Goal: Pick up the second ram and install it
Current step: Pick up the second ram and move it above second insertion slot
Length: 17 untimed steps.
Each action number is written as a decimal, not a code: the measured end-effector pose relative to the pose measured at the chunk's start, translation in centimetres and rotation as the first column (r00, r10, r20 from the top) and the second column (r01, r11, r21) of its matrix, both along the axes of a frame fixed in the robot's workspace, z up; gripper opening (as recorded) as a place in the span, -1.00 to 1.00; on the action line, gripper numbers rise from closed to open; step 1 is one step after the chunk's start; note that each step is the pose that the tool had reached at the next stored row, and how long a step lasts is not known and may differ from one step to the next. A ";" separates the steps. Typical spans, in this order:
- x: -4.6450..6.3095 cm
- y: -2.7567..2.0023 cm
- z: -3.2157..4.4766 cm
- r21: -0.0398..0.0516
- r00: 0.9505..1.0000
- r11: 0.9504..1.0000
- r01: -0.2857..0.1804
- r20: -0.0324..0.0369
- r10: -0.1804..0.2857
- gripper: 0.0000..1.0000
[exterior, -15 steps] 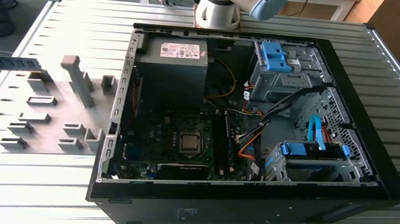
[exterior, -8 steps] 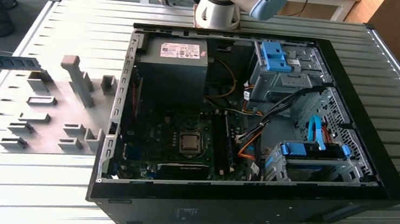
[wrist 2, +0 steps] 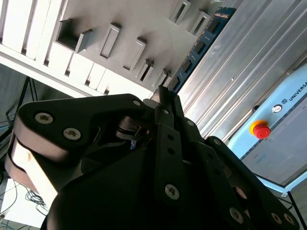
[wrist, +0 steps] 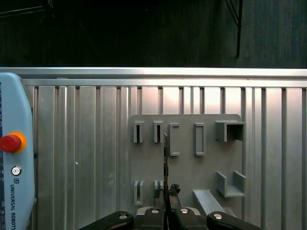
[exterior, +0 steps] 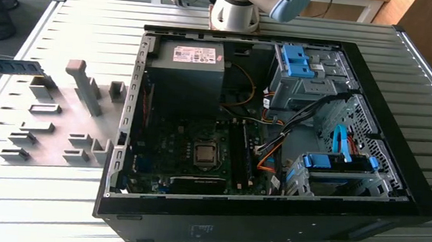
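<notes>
The second ram (wrist 2: 200,47) is a thin blue-green stick with dark chips, and it juts out from my gripper (wrist 2: 163,96), which is shut on its end. In the first wrist view the ram (wrist: 165,158) shows edge-on as a thin line rising from my gripper (wrist: 165,192) over the grey holder plate (wrist: 184,167). In the exterior view the ram (exterior: 13,67) hangs level at the far left, beside the plate (exterior: 52,118). I cannot tell whether it touches a holder slot.
The open computer case (exterior: 421,192) lies on the slatted metal table (exterior: 91,22), its motherboard (exterior: 169,140) and long dark memory slots (exterior: 238,152) exposed. Grey holder blocks (exterior: 86,86) stand on the plate. A pendant with a red button (wrist: 10,143) lies on the table.
</notes>
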<state>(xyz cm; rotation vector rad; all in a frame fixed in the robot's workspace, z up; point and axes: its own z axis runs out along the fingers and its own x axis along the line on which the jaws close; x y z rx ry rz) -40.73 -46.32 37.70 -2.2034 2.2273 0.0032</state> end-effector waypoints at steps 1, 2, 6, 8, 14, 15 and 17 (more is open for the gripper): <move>0.0 0.00 0.01 0.000 1.000 1.000 0.000 0.000 0.000 -0.72; 0.0 0.00 0.03 0.000 1.000 1.000 0.000 0.000 0.000 -0.72; 0.0 0.00 0.11 0.000 1.000 1.000 0.000 0.000 0.000 -0.72; 0.0 0.00 0.13 0.000 1.000 1.000 0.000 0.000 0.000 -0.72; 0.0 0.00 0.26 0.000 1.000 1.000 0.000 0.000 0.000 -0.72; 0.0 0.00 0.29 0.000 1.000 1.000 0.000 0.000 0.000 -0.72; 0.0 0.00 0.37 0.000 1.000 1.000 0.000 0.000 0.000 -0.72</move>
